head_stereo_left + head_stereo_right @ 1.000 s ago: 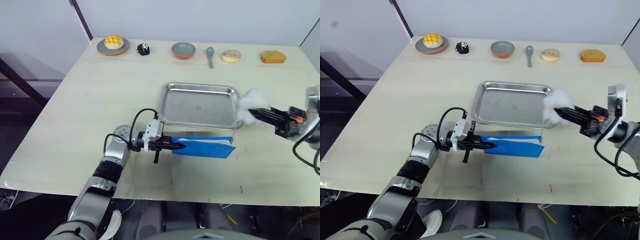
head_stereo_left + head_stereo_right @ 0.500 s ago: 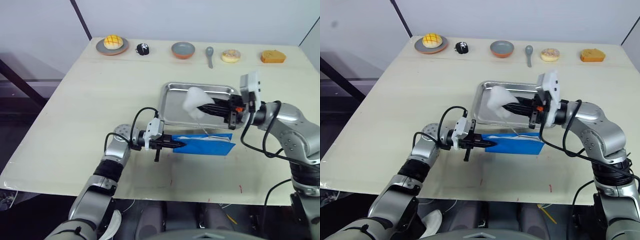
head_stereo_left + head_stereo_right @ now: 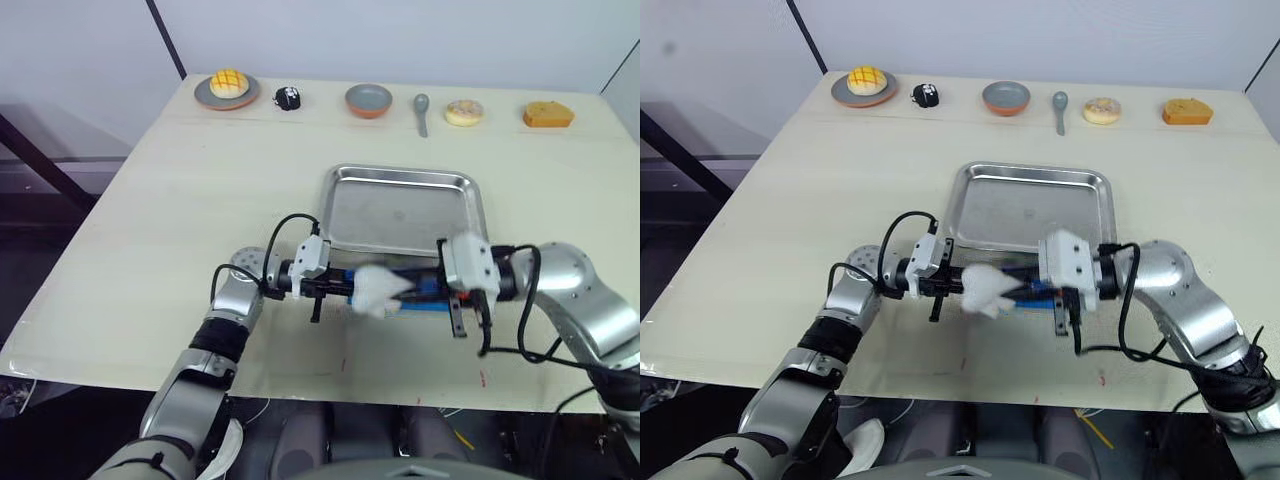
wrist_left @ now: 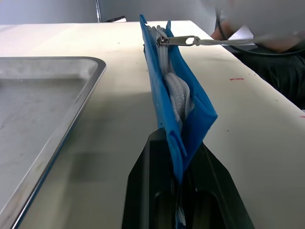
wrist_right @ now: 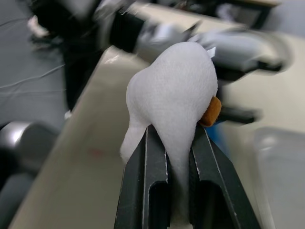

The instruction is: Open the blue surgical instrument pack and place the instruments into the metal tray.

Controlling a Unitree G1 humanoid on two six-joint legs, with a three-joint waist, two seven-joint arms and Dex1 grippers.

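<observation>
Table (image 3: 160, 200): we see a pale wooden top carrying everything.
Metal tray (image 3: 400, 210): just beyond both grippers, bare inside.
Blue surgical instrument pack (image 4: 174, 102): we see it stood on edge just beside the tray's near rim, stretched between the two grippers, pale lining and a zipper pull showing.
Left gripper (image 3: 335, 287): its fingers are clamped on the pack's left end.
Right gripper (image 5: 171, 157): its fingers pinch a white plush toy (image 5: 174, 90), held over the pack, close to the left gripper.
</observation>
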